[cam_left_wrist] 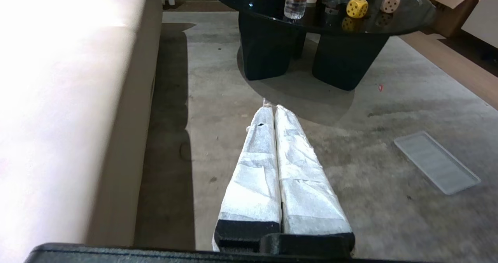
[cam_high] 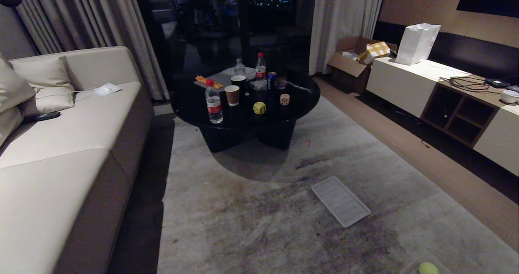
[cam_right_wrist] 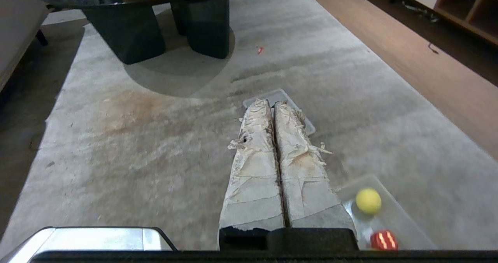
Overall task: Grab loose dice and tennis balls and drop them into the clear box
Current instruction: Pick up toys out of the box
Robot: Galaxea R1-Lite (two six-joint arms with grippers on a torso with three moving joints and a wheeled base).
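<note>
On the rug, the lid (cam_high: pixel 340 201) lies flat, long axis running diagonally toward the table (cam_high: pixel 194 103).

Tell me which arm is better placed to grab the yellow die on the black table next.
Left, slightly. The left gripper points toward the coffee table, where the yellow die sits beside the tan die. The right gripper points toward the lid beside the clear box. Both are shut, empty and far off.

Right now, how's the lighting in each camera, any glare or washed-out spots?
Head view: dim room, dark window, black table swallowing detail. Left wrist view: sofa blown out to white; table top mirrors the yellow die. Right wrist view: evenly lit carpet, soft shadow under the table.
</note>
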